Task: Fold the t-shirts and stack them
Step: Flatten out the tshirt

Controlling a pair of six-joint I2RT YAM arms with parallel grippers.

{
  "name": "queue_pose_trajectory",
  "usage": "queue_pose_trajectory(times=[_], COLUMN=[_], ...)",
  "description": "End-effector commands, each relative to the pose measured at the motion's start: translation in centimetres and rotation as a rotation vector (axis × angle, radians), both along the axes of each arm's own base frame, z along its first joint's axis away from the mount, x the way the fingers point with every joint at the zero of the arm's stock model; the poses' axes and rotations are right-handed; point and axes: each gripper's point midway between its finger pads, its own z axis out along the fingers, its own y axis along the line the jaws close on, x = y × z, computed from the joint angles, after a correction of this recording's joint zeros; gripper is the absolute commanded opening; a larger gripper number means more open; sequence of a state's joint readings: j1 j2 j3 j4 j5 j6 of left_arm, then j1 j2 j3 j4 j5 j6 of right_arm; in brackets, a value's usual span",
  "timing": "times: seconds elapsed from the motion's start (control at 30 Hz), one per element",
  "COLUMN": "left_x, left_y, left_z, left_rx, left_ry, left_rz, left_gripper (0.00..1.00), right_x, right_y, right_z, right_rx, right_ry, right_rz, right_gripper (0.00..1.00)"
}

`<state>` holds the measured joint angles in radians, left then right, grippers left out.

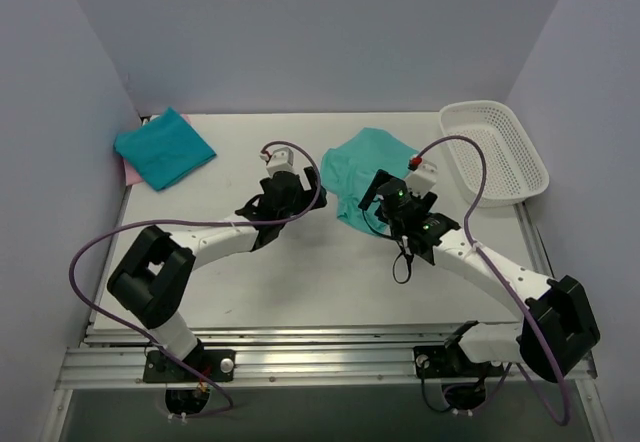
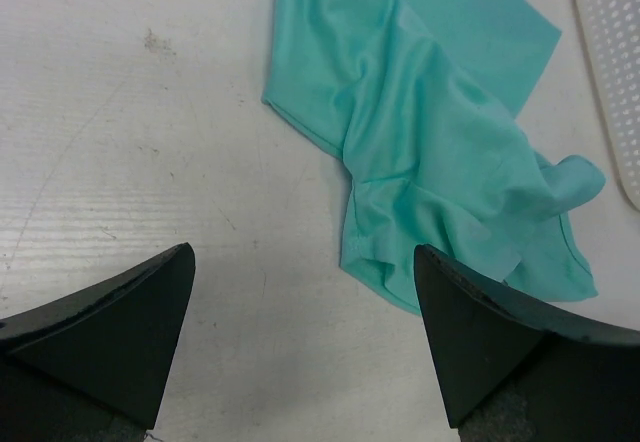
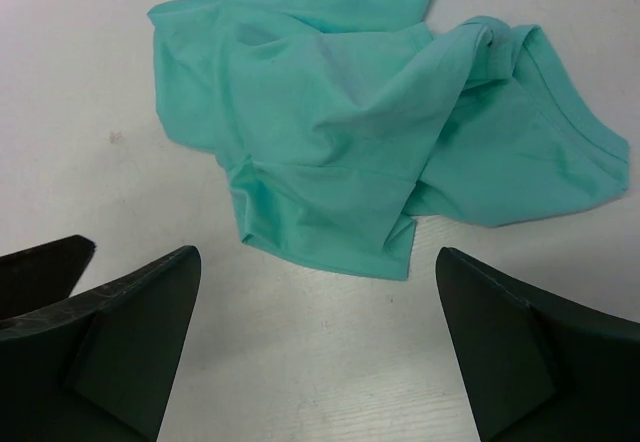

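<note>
A crumpled turquoise-green t-shirt [image 1: 357, 170] lies unfolded at the table's middle back, also in the left wrist view [image 2: 430, 132] and the right wrist view [image 3: 370, 132]. A folded bluer teal t-shirt [image 1: 164, 149] rests on a pink one [image 1: 131, 170] at the back left. My left gripper [image 1: 290, 190] hovers open just left of the crumpled shirt, its fingers [image 2: 120, 332] over bare table. My right gripper [image 1: 392, 197] hangs open at the shirt's near right edge, with nothing between its fingers [image 3: 510, 352].
A white plastic mesh basket [image 1: 497, 152] stands at the back right, its rim [image 2: 612, 72] showing in the left wrist view. Pale walls close in the back and both sides. The white table [image 1: 300, 282] runs to a metal rail at the near edge.
</note>
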<state>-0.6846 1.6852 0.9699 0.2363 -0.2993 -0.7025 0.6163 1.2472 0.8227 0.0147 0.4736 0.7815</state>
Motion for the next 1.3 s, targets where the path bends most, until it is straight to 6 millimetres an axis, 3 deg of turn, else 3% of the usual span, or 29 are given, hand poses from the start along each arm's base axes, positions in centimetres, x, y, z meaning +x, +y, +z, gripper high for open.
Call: queue_pose_trajectory(times=[0.0, 0.13, 0.2, 0.23, 0.3, 0.33, 0.37, 0.43, 0.47, 0.63, 0.87, 1.1, 1.13, 1.17, 1.23, 1.27], left_x=[0.5, 0.3, 0.2, 0.2, 0.1, -0.3, -0.1, -0.2, 0.1, 0.4, 0.6, 0.7, 0.7, 0.6, 0.7, 0.6], left_y=[0.7, 1.2, 2.1, 2.5, 3.6, 4.2, 4.8, 5.7, 6.6, 8.5, 9.3, 9.2, 9.0, 8.6, 8.0, 7.6], left_z=[2.5, 1.9, 1.8, 2.4, 2.8, 3.0, 3.2, 3.2, 3.1, 2.6, 2.7, 3.0, 3.1, 3.2, 3.3, 3.2], left_rx=[-0.019, -0.018, -0.014, -0.022, -0.027, -0.03, -0.032, -0.034, -0.039, -0.087, -0.11, -0.091, -0.086, -0.076, -0.069, -0.068], left_ry=[-0.069, -0.063, -0.063, -0.073, -0.088, -0.093, -0.099, -0.092, -0.086, -0.071, -0.081, -0.102, -0.106, -0.11, -0.109, -0.107], left_rz=[0.043, 0.059, 0.099, 0.119, 0.163, 0.171, 0.18, 0.188, 0.207, 0.22, 0.228, 0.221, 0.218, 0.206, 0.197, 0.187], left_gripper=[1.0, 1.0, 1.0, 1.0, 1.0, 1.0, 1.0, 1.0, 1.0, 1.0, 1.0, 1.0, 1.0, 1.0, 1.0, 1.0], right_x=[-0.3, 0.1, 0.9, 1.2, 1.8, 1.9, 2.5, 2.8, 3.3, 3.9, 3.9, 0.6, 0.2, -1.0, -1.7, -2.4], right_y=[-1.2, 0.4, 2.2, 2.9, 4.6, 5.2, 6.8, 8.0, 9.2, 11.1, 10.7, 7.8, 7.4, 6.5, 5.4, 4.5], right_z=[-2.5, -6.3, -7.0, -8.2, -8.7, -10.2, -9.2, -10.2, -9.5, -11.2, -11.9, -7.8, -6.1, -6.6, -5.4, -5.9], right_rx=[-0.076, -0.058, -0.002, -0.002, 0.008, -0.017, -0.012, -0.034, -0.024, -0.047, -0.095, -0.12, -0.095, -0.118, -0.098, -0.11], right_ry=[0.055, 0.122, 0.11, 0.131, 0.139, 0.173, 0.158, 0.174, 0.158, 0.191, 0.226, 0.156, 0.126, 0.147, 0.12, 0.13], right_rz=[-0.055, -0.017, 0.023, 0.04, 0.069, 0.076, 0.097, 0.112, 0.126, 0.146, 0.127, 0.085, 0.079, 0.076, 0.051, 0.042], right_gripper=[1.0, 1.0, 1.0, 1.0, 1.0, 1.0, 1.0, 1.0, 1.0, 1.0, 1.0, 1.0, 1.0, 1.0, 1.0, 1.0])
